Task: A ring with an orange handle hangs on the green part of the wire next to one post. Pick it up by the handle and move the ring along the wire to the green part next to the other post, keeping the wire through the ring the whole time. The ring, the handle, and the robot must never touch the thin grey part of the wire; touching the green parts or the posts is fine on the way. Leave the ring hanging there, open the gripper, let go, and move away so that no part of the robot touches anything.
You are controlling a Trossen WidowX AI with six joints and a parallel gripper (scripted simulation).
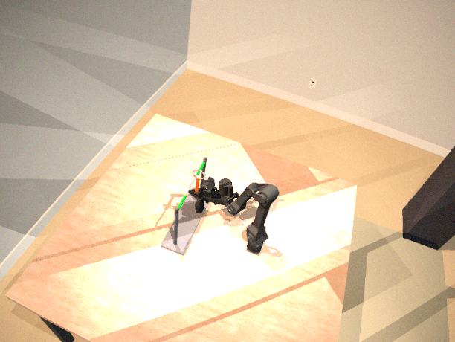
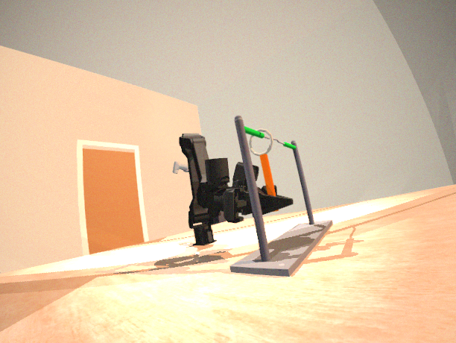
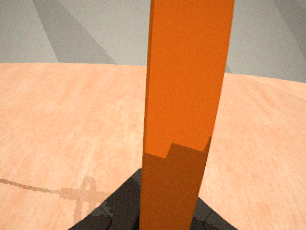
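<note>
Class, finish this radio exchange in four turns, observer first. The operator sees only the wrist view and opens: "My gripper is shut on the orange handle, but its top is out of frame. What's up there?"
Observer: A pale ring, with the wire passing through it.

Operator: Where along the wire?

Observer: By the inner end of one green part, the one beside the exterior view's nearer post.

Operator: Understood; I'd keep the ring centred before travelling.
</note>
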